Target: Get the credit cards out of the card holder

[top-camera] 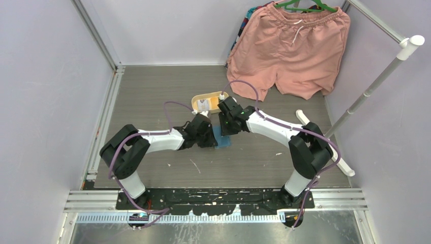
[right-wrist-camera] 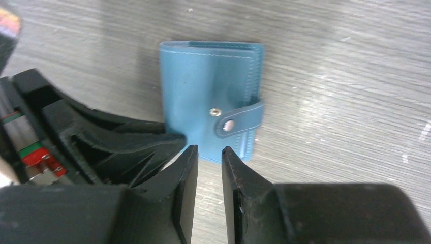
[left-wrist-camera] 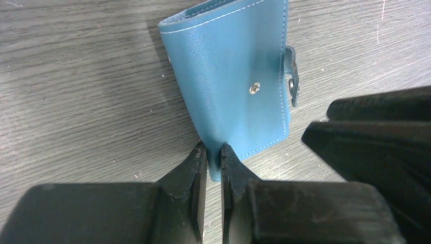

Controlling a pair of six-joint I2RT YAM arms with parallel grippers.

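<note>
The teal-blue card holder (top-camera: 223,140) lies folded on the grey table between both arms. Its strap (right-wrist-camera: 243,119) is unsnapped, and the stud (left-wrist-camera: 254,88) on the cover is bare. My left gripper (left-wrist-camera: 213,152) is shut on the near corner of the card holder (left-wrist-camera: 228,76). My right gripper (right-wrist-camera: 209,152) hovers just short of the holder's edge (right-wrist-camera: 208,96), its jaws a narrow gap apart with nothing between them. The folded holder hides any credit cards inside it. A whitish flat item (top-camera: 203,105), perhaps a credit card, lies in the yellow tray.
The yellow oval tray (top-camera: 196,98) sits just behind the grippers. Pink shorts (top-camera: 289,51) hang at the back right. A white rack pole (top-camera: 371,86) and its foot (top-camera: 325,145) stand on the right. The two grippers are very close together.
</note>
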